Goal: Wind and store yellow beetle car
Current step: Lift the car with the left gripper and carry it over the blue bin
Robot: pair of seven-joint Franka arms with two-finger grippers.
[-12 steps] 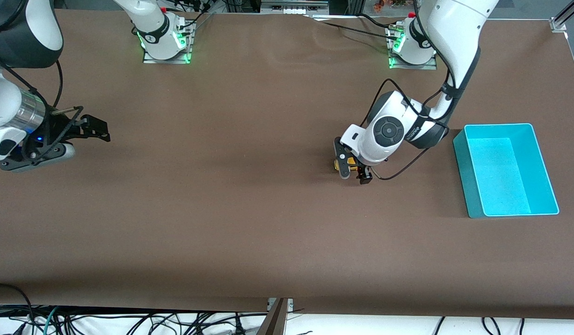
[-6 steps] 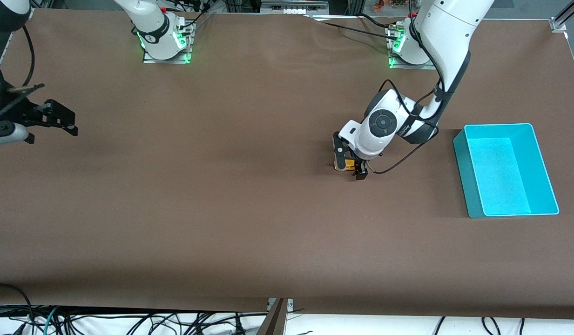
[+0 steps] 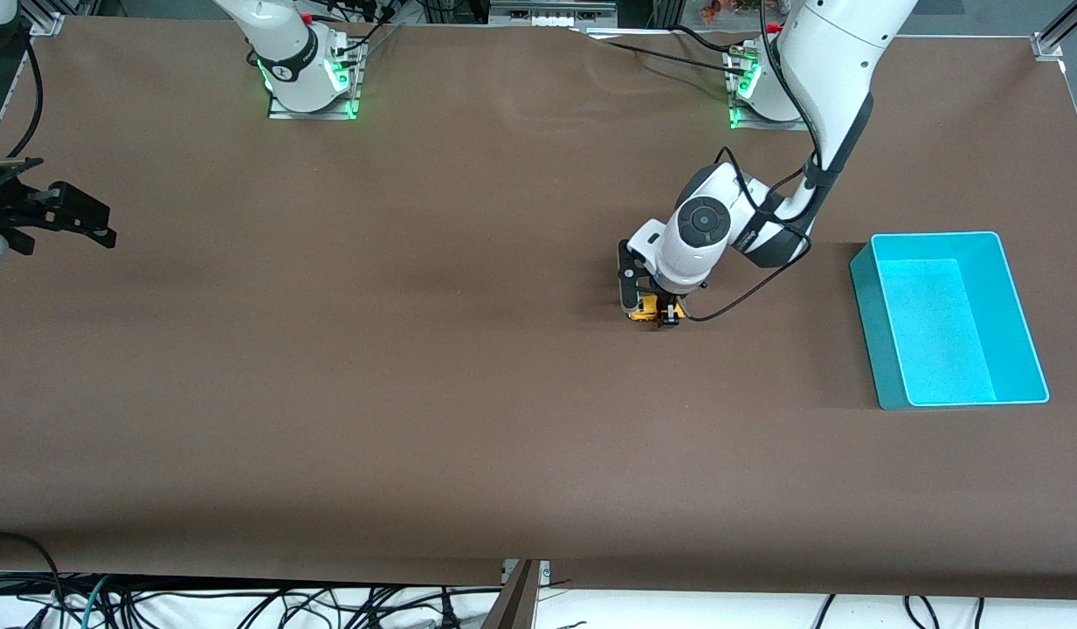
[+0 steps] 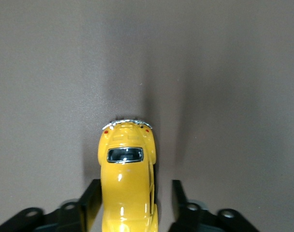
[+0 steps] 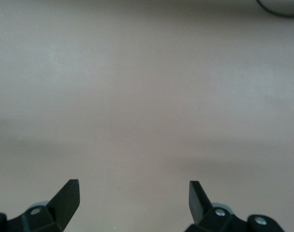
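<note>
Slippage looks the chief risk; the left gripper [image 3: 650,310] stands low at the brown table surface [image 3: 416,393] with its dark fingers [image 4: 90,198] either side of the tiny yellow beetle-shaped toy car [image 4: 127,179], one finger touching the car's flank while the other shows a thin gap, so the fingers are spread about the car and not yet pinching it; if they close off-centre, the rounded glossy body could squirt out or turn, and a winding pull along the table would then drag the wheels unevenly or not at all; pressing down too hard could also jam the wheels against the surface.

Seen from the left wrist, the car is glossy yellow, with a small dark rear window, a chrome bumper and two tiny red lights at its end; its wheels are hidden. It rests on the table near the middle, well apart from the open turquoise plastic bin [image 3: 866,301], which sits toward the left arm's end of the table and holds nothing visible.

At the right arm's end of the table, the right gripper [image 3: 66,218] waits above the surface, its fingers wide apart and holding nothing.
</note>
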